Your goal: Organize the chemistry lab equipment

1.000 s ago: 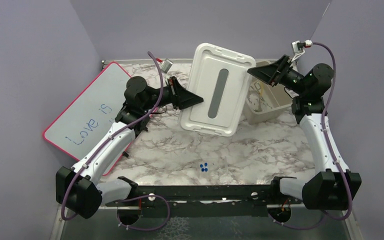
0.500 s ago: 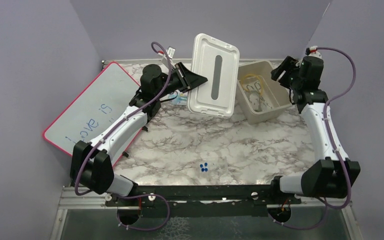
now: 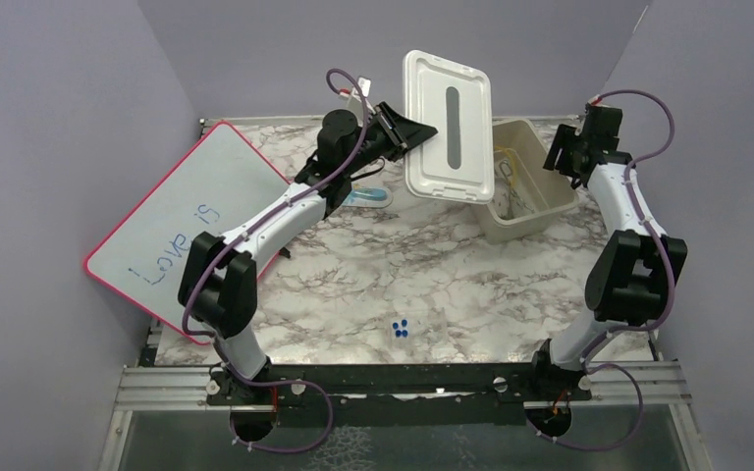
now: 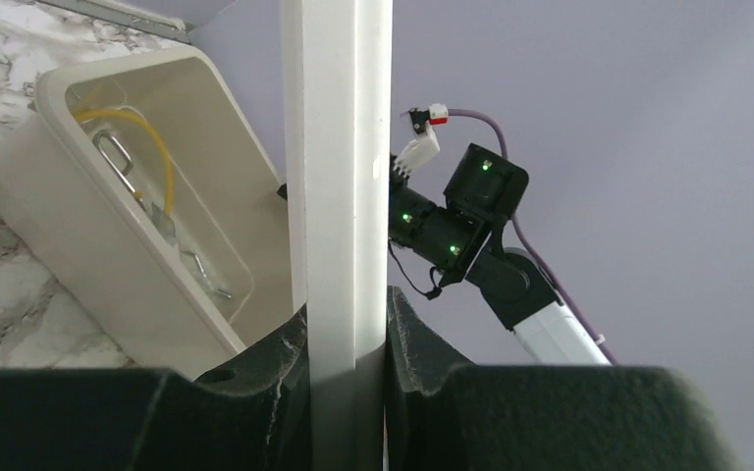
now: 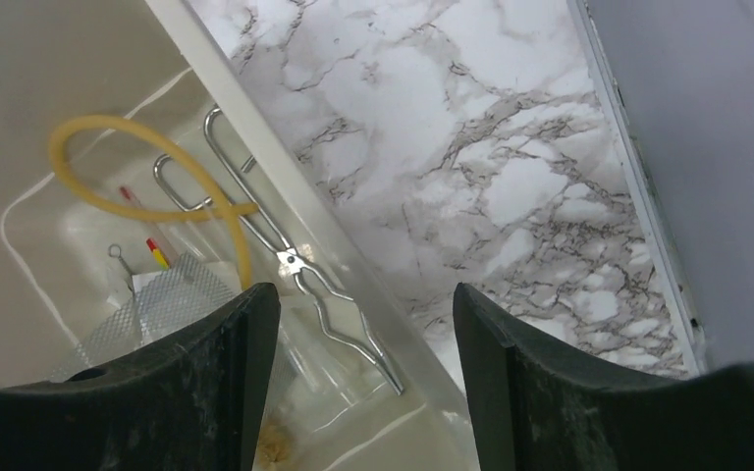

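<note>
My left gripper (image 3: pixel 422 130) is shut on the edge of a white lid (image 3: pixel 449 128) and holds it on edge in the air, just left of the beige bin (image 3: pixel 540 211). In the left wrist view the lid (image 4: pixel 339 177) stands clamped between the pads (image 4: pixel 417 343). The bin holds chemistry lab equipment: amber tubing (image 5: pixel 108 121), metal forceps (image 5: pixel 290 260), a mesh square (image 5: pixel 157 304) and clear pieces (image 5: pixel 324 363). My right gripper (image 5: pixel 365 324) hangs open over the bin's right rim, holding nothing.
A pink-rimmed whiteboard (image 3: pixel 182 221) leans at the left wall. A light blue item (image 3: pixel 368 196) lies on the marble under the left arm. Four small blue dots sit near the front middle. Purple walls close in left, back and right.
The left arm has swung the lid back and to the right, toward the bin. The right arm drew back to the bin's far right side, and its jaws widened.
</note>
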`<action>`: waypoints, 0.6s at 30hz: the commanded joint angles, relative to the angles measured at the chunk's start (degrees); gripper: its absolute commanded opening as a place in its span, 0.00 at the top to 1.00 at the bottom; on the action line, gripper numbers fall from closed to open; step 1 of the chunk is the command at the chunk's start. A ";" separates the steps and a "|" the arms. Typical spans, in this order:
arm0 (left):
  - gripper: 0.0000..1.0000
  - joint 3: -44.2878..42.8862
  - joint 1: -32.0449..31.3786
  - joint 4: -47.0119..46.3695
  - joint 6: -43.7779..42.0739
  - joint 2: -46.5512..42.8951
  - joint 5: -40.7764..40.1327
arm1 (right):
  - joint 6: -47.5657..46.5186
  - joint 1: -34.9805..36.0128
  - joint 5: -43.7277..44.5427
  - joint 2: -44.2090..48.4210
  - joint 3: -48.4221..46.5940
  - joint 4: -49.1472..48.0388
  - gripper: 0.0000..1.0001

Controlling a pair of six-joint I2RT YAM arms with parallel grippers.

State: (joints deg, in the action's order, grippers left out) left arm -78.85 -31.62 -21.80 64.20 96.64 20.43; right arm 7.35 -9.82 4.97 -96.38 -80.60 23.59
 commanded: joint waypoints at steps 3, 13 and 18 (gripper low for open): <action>1.00 -7.06 -1.64 -5.09 2.79 5.07 -5.34 | -3.92 -0.46 -10.68 -1.51 -2.17 2.51 0.35; 1.00 -8.41 -2.37 -5.11 3.21 8.59 -4.96 | 0.76 -0.46 -19.57 -1.27 -1.42 7.19 0.52; 1.00 -8.60 -2.81 -5.18 3.87 9.58 -4.80 | 1.62 -0.44 -26.66 0.01 -0.39 7.18 0.57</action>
State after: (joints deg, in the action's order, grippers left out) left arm -85.12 -33.65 -23.07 67.09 105.47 16.73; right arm 7.14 -10.50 -12.64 -97.95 -81.84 28.08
